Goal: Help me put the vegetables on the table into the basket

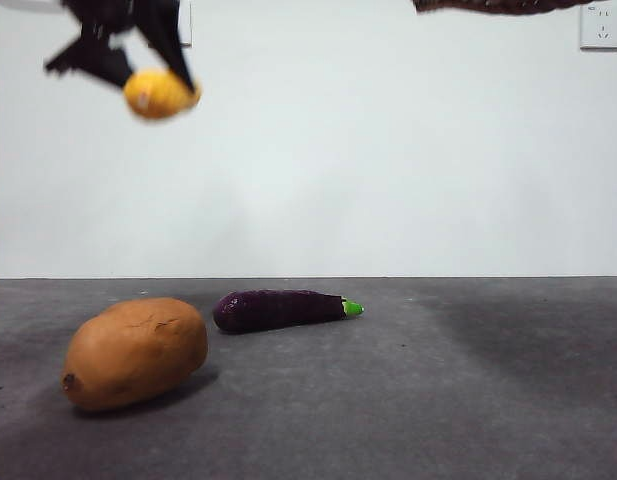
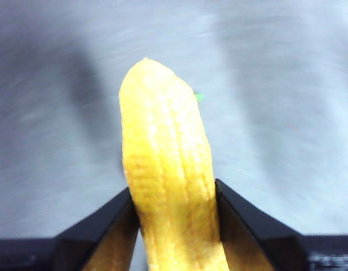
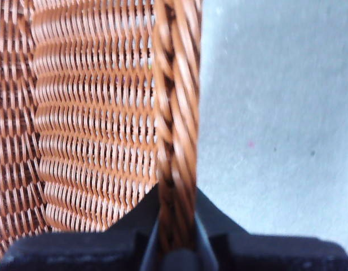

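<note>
My left gripper (image 1: 153, 70) is high at the top left of the front view, shut on the small yellow chunk (image 1: 159, 94), a ribbed yellow piece that fills the left wrist view (image 2: 165, 169) between the jaws. The papaya (image 1: 135, 352) lies on the table (image 1: 438, 400) at front left. The purple eggplant (image 1: 280, 309) with green stem lies just behind it. My right gripper (image 3: 176, 226) is shut on the rim of the wicker basket (image 3: 95, 130). The basket is held high, showing only as a brown edge (image 1: 498, 6) at the top right of the front view.
A white wall stands behind the table. A wall socket (image 1: 601, 25) is at the top right. The right half of the table shows only a soft shadow.
</note>
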`<state>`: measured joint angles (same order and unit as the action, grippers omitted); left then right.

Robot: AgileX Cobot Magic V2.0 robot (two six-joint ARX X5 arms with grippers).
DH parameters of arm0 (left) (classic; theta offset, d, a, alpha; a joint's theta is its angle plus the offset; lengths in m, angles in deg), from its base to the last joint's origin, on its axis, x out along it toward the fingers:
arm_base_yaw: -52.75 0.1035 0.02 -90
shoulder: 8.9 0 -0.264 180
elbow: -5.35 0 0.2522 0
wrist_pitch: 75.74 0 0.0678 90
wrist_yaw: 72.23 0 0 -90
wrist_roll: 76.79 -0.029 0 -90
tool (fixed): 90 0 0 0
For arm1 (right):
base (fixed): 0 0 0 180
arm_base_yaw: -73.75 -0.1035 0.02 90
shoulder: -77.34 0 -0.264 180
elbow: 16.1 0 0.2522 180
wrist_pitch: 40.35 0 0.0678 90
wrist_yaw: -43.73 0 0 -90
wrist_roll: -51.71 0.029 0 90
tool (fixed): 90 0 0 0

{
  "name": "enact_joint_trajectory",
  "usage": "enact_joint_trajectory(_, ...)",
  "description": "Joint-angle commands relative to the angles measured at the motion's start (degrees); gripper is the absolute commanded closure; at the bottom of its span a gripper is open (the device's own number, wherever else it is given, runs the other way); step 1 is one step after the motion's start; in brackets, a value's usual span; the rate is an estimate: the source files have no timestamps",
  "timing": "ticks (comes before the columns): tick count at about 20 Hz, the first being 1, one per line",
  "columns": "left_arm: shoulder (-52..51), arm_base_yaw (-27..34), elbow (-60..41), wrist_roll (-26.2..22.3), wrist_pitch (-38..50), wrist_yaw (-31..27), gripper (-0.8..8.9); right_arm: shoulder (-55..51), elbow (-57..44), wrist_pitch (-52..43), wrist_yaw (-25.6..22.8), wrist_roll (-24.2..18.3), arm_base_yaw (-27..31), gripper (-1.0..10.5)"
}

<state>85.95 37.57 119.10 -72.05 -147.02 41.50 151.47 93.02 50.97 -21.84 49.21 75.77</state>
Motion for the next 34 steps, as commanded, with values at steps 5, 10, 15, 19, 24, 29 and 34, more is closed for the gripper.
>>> enact_joint_trajectory(5,-3.8,-10.3,-0.2,-3.1,-1.3,0.3,8.26,8.1,-5.0,-0.8,-6.5,3.3,-6.2,9.6)
enact_joint_trajectory(10,-3.5,-13.0,-0.2,-3.1,-2.4,0.3,8.26,9.0,-22.1,-16.1,-6.6,12.6,-13.0,9.6)
enact_joint_trajectory(15,0.7,-13.3,-0.2,-2.3,-4.5,0.3,8.26,9.0,-26.8,-20.0,-9.9,19.2,-20.6,9.6)
enact_joint_trajectory(19,5.9,-15.7,-0.2,-2.0,-4.0,0.7,8.26,9.0,-26.8,-22.1,-10.0,22.4,-25.4,9.6)
enact_joint_trajectory(24,11.1,-18.8,-0.2,-2.0,-3.9,0.7,8.13,9.0,-26.8,-23.6,-10.1,24.5,-27.6,9.6)
enact_joint_trajectory(29,11.6,-21.0,-0.2,-1.4,-2.5,0.1,3.59,9.0,-26.8,-23.6,-10.1,24.9,-27.6,9.6)
enact_joint_trajectory(34,11.6,-21.1,-0.2,-2.0,-1.9,-9.5,3.15,9.0,-26.8,-23.6,-10.1,24.8,-27.6,9.6)
